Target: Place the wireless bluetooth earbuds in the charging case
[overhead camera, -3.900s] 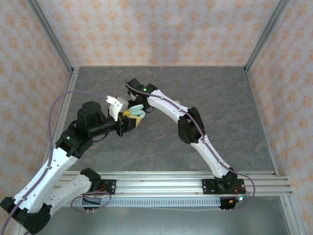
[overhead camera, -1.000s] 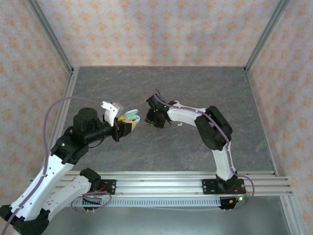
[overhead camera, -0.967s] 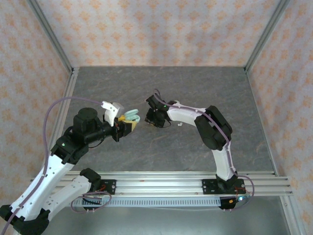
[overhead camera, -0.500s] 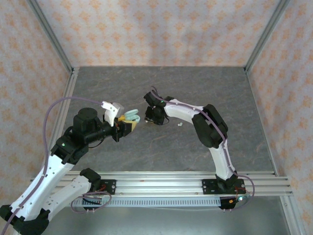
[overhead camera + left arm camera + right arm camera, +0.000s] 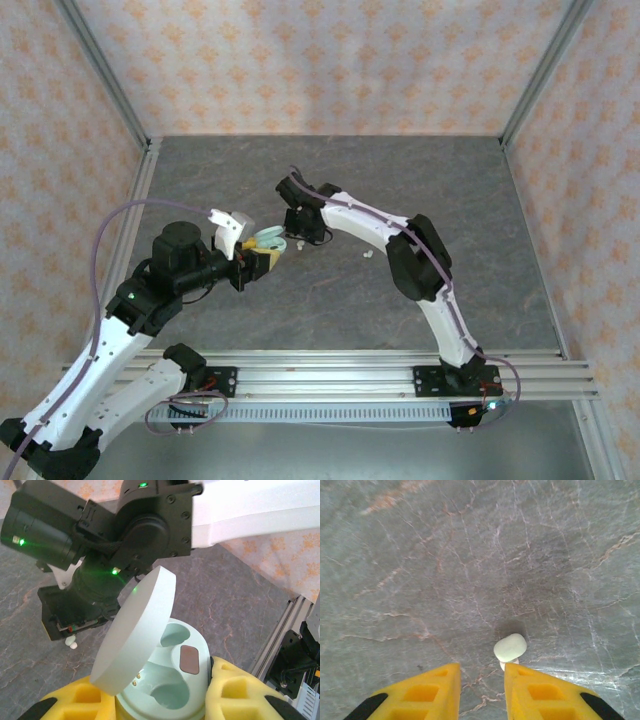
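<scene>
Top external view: the left gripper (image 5: 262,252) is clenched on the case (image 5: 270,239) and holds it up off the table (image 5: 450,200), open side toward the other arm, so the case is steady and easy to reach. The right gripper (image 5: 300,228) hangs just beside it, close to the lid side. A loose earbud (image 5: 367,256) lies on the table to the right, well apart from both grippers, waiting its turn by the look of it.

Left wrist view: the case sits squeezed between the yellow pads (image 5: 235,695), gripped low on its body so that the top is left free. The lid (image 5: 135,635) is tipped up and back on the left. Both sockets (image 5: 167,694) look bare, so I judge that nothing has been seated yet. The right arm's dark wrist looms just above and behind the lid. A small pale earbud (image 5: 71,642) shows at its lower edge, to the left of the lid.

Right wrist view: the two yellow fingers (image 5: 545,690) point down at the table with a narrow gap between them. The earbud sits right at their tips, against the inner corner of the right-hand one, with a dark shadow close beside it. I cannot tell whether the jaws are nipping it or merely hanging over it. If it is held, the grip is only on the very end of it, and it could twist or drop on the way to a socket.
</scene>
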Controlling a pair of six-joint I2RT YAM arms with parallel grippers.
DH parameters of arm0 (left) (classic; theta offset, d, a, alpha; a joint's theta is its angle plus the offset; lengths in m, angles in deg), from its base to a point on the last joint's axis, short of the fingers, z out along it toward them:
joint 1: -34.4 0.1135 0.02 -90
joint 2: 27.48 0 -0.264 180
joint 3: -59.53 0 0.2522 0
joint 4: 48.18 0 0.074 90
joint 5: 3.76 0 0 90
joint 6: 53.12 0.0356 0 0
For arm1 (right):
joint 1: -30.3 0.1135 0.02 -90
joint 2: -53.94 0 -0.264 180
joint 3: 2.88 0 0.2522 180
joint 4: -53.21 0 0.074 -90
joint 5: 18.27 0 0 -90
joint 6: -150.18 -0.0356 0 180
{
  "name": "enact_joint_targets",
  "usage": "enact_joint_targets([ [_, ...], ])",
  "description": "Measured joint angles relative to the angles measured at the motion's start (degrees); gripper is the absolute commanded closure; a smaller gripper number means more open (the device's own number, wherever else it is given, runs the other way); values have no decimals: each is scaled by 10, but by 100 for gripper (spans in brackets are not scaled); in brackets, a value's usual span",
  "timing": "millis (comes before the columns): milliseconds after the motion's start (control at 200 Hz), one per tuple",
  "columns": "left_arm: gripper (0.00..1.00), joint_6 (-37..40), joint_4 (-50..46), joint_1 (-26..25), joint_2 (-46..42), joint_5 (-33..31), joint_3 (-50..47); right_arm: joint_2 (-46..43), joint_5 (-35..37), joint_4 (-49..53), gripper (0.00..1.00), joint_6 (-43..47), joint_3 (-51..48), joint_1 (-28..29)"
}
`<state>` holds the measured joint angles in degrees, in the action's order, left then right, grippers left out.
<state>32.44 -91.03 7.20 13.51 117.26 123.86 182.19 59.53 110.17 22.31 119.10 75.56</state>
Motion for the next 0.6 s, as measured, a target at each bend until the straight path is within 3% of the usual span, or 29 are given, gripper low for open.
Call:
enact_joint_targets([
  [600, 80, 6, -3, 0, -16, 0, -5, 75, 30, 85, 71, 16, 92, 5],
])
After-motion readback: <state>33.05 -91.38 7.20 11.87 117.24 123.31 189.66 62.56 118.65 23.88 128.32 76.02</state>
